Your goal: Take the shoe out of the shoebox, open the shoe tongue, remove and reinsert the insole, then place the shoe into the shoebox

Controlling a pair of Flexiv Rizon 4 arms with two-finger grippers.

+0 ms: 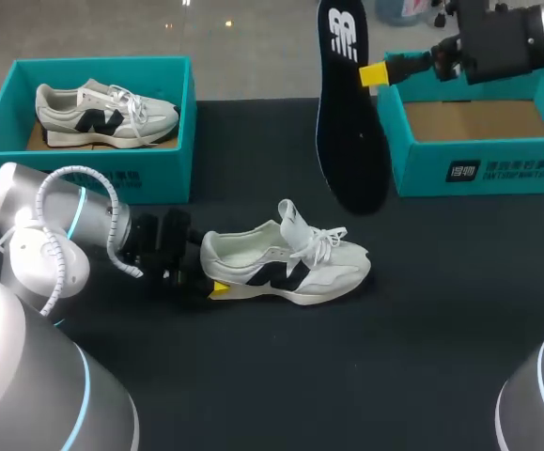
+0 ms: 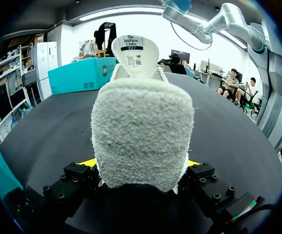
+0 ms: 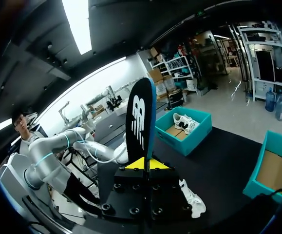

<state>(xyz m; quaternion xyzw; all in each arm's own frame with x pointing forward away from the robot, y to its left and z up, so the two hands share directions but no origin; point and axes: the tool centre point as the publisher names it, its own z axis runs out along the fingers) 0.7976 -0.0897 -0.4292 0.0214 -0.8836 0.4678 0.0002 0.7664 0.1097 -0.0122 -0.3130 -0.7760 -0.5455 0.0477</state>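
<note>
The shoe (image 1: 286, 265) is sitting upright on its sole near the middle of the black table (image 1: 365, 376). Its toe is pointing right and its tongue is standing pulled up. Your left gripper (image 1: 210, 282) is coming in from the left and sitting at the shoe's heel. In the left wrist view its yellow fingertips (image 2: 88, 162) are pressing against the fuzzy heel from both sides, so it is pinching the shoe.

The insole (image 1: 351, 122) is hanging in the air, on the far right of the shoe and apart from it. It is standing on end, with its dark face and white logo turned toward the head camera. Your right gripper (image 1: 375, 73) is reaching in from the right and squeezing the insole near its upper end, with a yellow tip on each face.

Just right of the insole, the open shoebox (image 1: 478, 164) is standing at the far right of the table, showing its brown cardboard floor. At the far left, a second teal box (image 1: 93, 164) is holding another shoe (image 1: 102, 115), its toe also pointing right.
</note>
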